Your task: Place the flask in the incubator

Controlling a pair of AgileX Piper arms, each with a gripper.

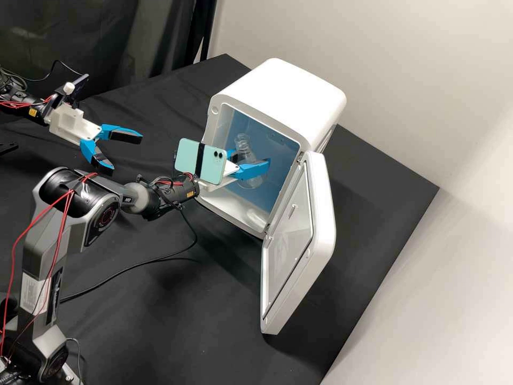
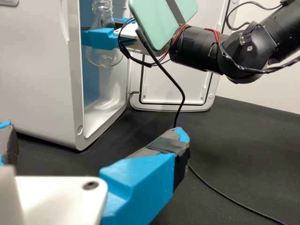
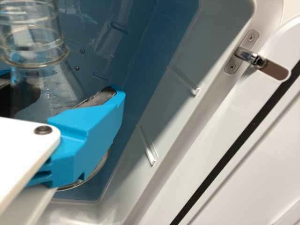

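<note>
High view: the right gripper (image 1: 247, 162) sits inside the white incubator (image 1: 288, 99), its blue fingers clamped on the clear flask (image 1: 243, 145), which is upright and off the chamber floor. The door (image 1: 302, 240) hangs open at the near right. The left gripper (image 1: 124, 153) hovers spread wide, well left of the incubator, above the black bench (image 1: 160, 299).

We note two dark grey arms. The right arm (image 1: 80, 200) has a rounded joint housing with a reddish ring on its end face, at 8 o'clock in the high view. Red wires (image 1: 51, 209) trail down it, past a pale label (image 1: 35, 297). A mint-green phone (image 1: 206, 160) and a black cable (image 2: 182, 101) sit at its wrist. The left gripper (image 1: 124, 153) and right gripper (image 1: 245, 162) are white, with bright blue fingers and dark pads. Each plate bears one dark screw (image 3: 43, 130).
</note>
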